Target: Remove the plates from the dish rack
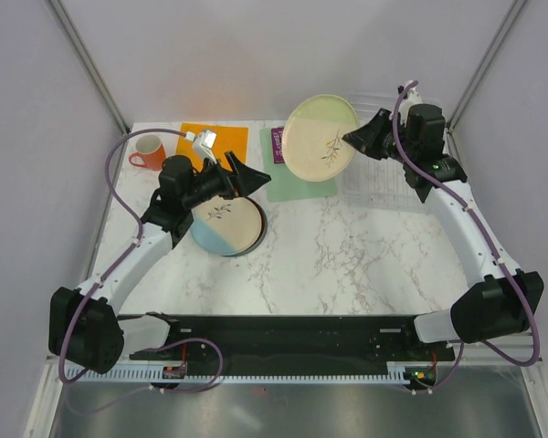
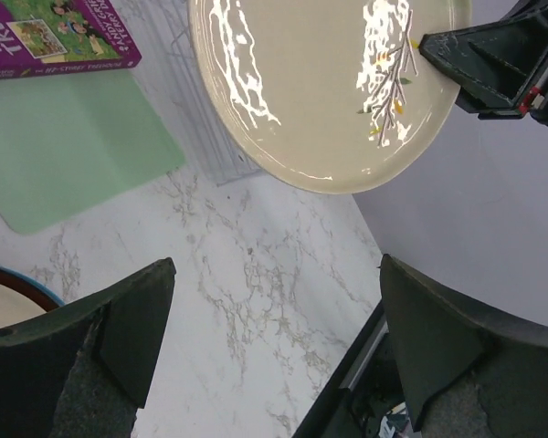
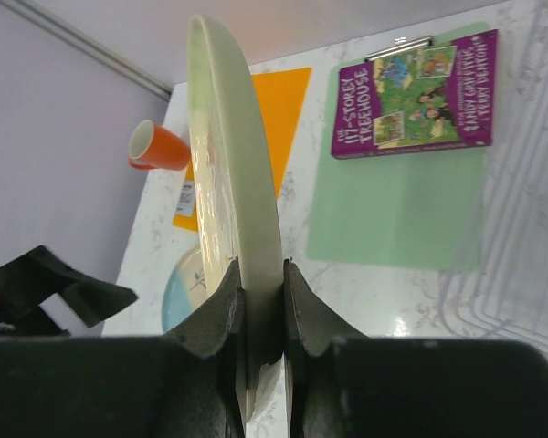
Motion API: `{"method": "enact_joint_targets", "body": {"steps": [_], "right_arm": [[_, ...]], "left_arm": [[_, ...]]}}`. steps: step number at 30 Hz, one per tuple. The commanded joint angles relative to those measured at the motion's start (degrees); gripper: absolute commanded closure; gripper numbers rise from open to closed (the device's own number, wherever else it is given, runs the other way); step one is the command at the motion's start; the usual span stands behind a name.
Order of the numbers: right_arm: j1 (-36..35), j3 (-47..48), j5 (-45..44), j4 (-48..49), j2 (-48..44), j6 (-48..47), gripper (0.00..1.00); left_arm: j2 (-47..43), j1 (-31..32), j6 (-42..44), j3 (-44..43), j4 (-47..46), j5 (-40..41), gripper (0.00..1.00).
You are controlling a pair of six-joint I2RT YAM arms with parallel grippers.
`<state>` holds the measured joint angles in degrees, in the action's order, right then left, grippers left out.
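Observation:
My right gripper (image 1: 354, 139) (image 3: 263, 274) is shut on the rim of a cream and pale-green plate with a leaf sprig (image 1: 320, 137) (image 2: 320, 82). The plate hangs on edge above the green mat, left of the clear wire dish rack (image 1: 384, 178) (image 3: 521, 228). In the right wrist view the plate (image 3: 237, 182) shows edge-on between the fingers. A cream-and-light-blue plate (image 1: 224, 224) (image 3: 178, 283) lies on the table on top of a dark-rimmed plate. My left gripper (image 1: 251, 173) (image 2: 274, 274) hovers above that stack, open and holding nothing.
An orange mug (image 1: 148, 152) stands at the back left beside an orange mat (image 1: 228, 137). A purple book (image 1: 278, 144) (image 3: 416, 91) lies on the green mat (image 1: 297, 187) (image 2: 64, 146). No plates show in the rack's slots.

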<state>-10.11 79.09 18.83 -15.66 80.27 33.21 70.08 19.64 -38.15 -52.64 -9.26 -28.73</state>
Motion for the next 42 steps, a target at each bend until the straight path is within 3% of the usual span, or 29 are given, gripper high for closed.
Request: {"method": "enact_joint_targets", "body": {"steps": [1, 12, 20, 26, 29, 32, 33, 34, 36, 39, 42], "right_arm": [[-2.19, -1.56, 6.65, 18.47, -4.42, 8.88, 1.0], [-5.27, -7.28, 9.64, 25.85, -5.56, 15.03, 1.0], [-6.41, -10.44, 12.02, 29.19, -6.97, 19.87, 1.0], [-7.03, -13.6, 13.78, 30.68, -8.2, 22.24, 1.0], [-7.12, -15.27, 13.78, 31.22, -9.08, 22.77, 1.0], [-7.2, -16.07, 13.86, 30.87, -9.43, 22.69, 1.0], [-7.21, -16.16, 13.95, 30.87, -9.34, 22.77, 1.0], [-7.21, -16.33, 14.04, 30.87, -9.17, 22.86, 1.0], [-7.21, -16.51, 14.04, 30.87, -8.99, 22.95, 0.99], [-7.21, -16.6, 13.08, 29.64, -8.73, 22.6, 0.87], [-7.21, -16.6, 12.11, 28.23, -8.73, 22.07, 0.56]], "left_arm": [[1.72, -1.0, -6.76, 2.89, -13.67, -5.19, 0.02], [9.44, -1.88, -13.97, 3.95, -30.11, -7.83, 0.03], [13.58, -1.97, -14.67, 3.25, -34.6, -8.1, 0.06], [14.91, -2.32, -14.58, 1.76, -35.83, -7.83, 0.14], [15.17, -2.59, -14.76, 0.7, -36.01, -7.92, 0.32], [14.73, -2.94, -14.15, 0.09, -34.61, -8.1, 0.63], [14.56, -2.94, -13.88, -0.53, -34.08, -8.44, 0.89], [14.47, -2.94, -13.36, -0.97, -32.33, -8.79, 0.98], [14.03, -3.03, -12.57, -1.59, -31.7, -9.76, 0.98], [12.45, -3.11, -12.04, -1.15, -31.18, -9.33, 0.98], [10.96, -3.29, -10.99, -0.88, -29.51, -8.63, 0.98]]}}
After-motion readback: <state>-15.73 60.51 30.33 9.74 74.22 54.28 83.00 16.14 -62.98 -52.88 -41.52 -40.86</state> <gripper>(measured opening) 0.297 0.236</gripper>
